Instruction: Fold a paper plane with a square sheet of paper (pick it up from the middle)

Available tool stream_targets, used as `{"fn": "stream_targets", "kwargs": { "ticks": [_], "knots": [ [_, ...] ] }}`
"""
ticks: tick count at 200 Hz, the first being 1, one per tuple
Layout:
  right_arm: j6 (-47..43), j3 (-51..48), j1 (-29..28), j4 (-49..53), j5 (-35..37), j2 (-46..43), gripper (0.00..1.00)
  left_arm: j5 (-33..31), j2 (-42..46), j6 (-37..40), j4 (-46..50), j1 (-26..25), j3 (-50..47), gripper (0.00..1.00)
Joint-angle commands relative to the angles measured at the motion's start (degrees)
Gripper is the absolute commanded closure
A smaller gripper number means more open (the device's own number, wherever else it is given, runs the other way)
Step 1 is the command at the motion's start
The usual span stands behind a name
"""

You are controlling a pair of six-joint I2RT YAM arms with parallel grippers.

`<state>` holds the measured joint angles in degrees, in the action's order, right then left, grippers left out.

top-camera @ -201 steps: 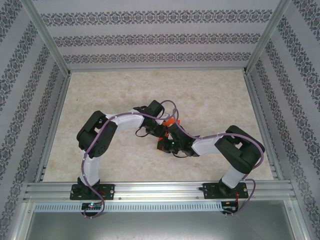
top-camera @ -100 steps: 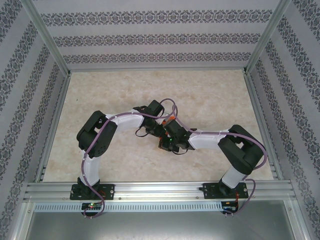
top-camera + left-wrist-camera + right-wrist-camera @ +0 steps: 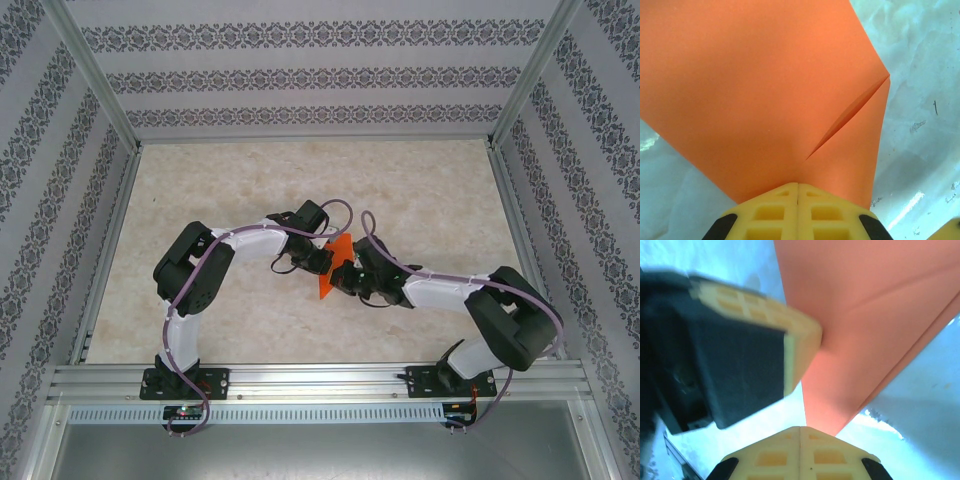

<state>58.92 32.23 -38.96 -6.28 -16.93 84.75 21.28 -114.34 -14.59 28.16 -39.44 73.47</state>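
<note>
The square sheet of paper (image 3: 331,270) is bright orange and folded, and it lies on the table between the two wrists. My left gripper (image 3: 322,258) is shut on it. In the left wrist view the sheet (image 3: 755,85) fans out from the closed left gripper (image 3: 798,184), with a folded flap edge (image 3: 850,117) on the right. My right gripper (image 3: 347,277) is shut just right of the sheet. Its closed tips (image 3: 800,428) are raised clear of the sheet (image 3: 875,305). The left finger (image 3: 797,347) clamps the paper.
The marbled tabletop (image 3: 420,190) lies under both arms, ringed by an aluminium frame (image 3: 300,380) and patterned walls. Both arms reach inward and almost touch at the table's centre. Bare table (image 3: 925,100) shows below the paper.
The right arm has swung its elbow out to the right and its wrist has drawn slightly right. More of the orange sheet now shows between the grippers. The left arm has held still.
</note>
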Motion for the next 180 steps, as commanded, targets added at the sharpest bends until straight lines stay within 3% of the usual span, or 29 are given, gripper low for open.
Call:
{"fn": "stream_targets", "kwargs": {
  "ticks": [1, 42, 73, 139, 180],
  "knots": [
    [0.6, -0.7, 1.8, -3.8, -2.1, 1.0, 1.0, -1.5, -1.5, 0.6, 2.2, -0.2, 0.4, 1.0],
    [1.8, 3.3, 1.3, -6.0, -4.2, 8.3, 1.0, -1.5, -1.6, 0.7, 2.2, -0.1, 0.4, 1.0],
    [0.9, 4.1, 1.2, 0.7, -1.5, 12.6, 1.0, -1.3, -1.7, 0.9, 2.4, -0.2, 0.6, 1.0],
    [-0.5, 4.2, 4.5, 0.6, -1.7, 6.1, 1.0, -1.9, -1.8, 1.4, 2.7, -0.2, 0.3, 1.0],
    [-1.7, 6.4, 6.6, 0.4, -4.8, 10.7, 1.0, -1.8, -2.0, 1.7, 3.0, -0.1, 0.5, 1.0]
  ]
}}
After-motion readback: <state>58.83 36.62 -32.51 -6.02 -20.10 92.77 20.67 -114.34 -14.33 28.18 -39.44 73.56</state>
